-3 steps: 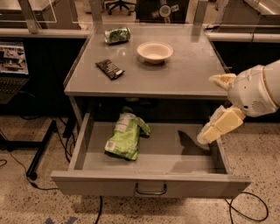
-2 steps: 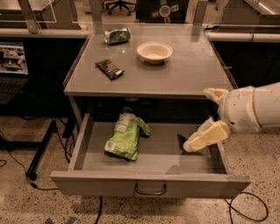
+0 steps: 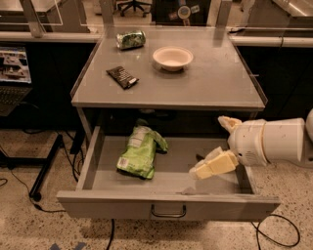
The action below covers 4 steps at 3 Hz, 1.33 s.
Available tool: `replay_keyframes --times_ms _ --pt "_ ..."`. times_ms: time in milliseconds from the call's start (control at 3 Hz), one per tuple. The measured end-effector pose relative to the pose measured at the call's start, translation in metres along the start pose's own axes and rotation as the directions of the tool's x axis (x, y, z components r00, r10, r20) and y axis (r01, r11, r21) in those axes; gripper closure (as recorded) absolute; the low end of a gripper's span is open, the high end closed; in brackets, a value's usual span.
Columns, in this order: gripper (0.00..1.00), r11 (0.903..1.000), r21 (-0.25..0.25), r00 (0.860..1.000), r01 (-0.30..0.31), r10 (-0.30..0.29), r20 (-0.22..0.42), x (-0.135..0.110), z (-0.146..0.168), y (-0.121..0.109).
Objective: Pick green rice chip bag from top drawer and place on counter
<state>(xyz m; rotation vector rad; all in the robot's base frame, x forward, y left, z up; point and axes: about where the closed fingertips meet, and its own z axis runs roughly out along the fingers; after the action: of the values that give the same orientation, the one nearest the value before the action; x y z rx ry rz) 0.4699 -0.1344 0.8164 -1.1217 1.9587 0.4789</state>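
Gripper (image 3: 208, 146), seemingly spread, hangs right of green rice chip bag (image 3: 141, 152).

The gripper (image 3: 221, 144) hangs low at the right of the scene, its fingers apart. A speckled terrazzo floor (image 3: 29, 222) spreads below it and off to its left, and a black cable (image 3: 112, 233) trails there, lower left of the gripper. Far to its left stand a black stand leg (image 3: 46, 163) and a lit screen (image 3: 13, 66). Well beyond it sits a rolling chair base (image 3: 133, 5). The light is dim and warm.
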Motion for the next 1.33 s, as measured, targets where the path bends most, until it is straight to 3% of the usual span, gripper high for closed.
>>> replay_keyframes --times_ms 333,1000,1333 --pt "0.0 0.9987 -0.003 0.999 -0.051 0.051 -0.017 0.015 0.023 0.004" --pt "0.0 0.9982 0.011 0.998 -0.059 0.059 -0.015 0.017 0.024 0.007" --pt "0.0 0.9967 0.014 0.997 -0.08 0.08 0.007 0.022 0.043 0.007"
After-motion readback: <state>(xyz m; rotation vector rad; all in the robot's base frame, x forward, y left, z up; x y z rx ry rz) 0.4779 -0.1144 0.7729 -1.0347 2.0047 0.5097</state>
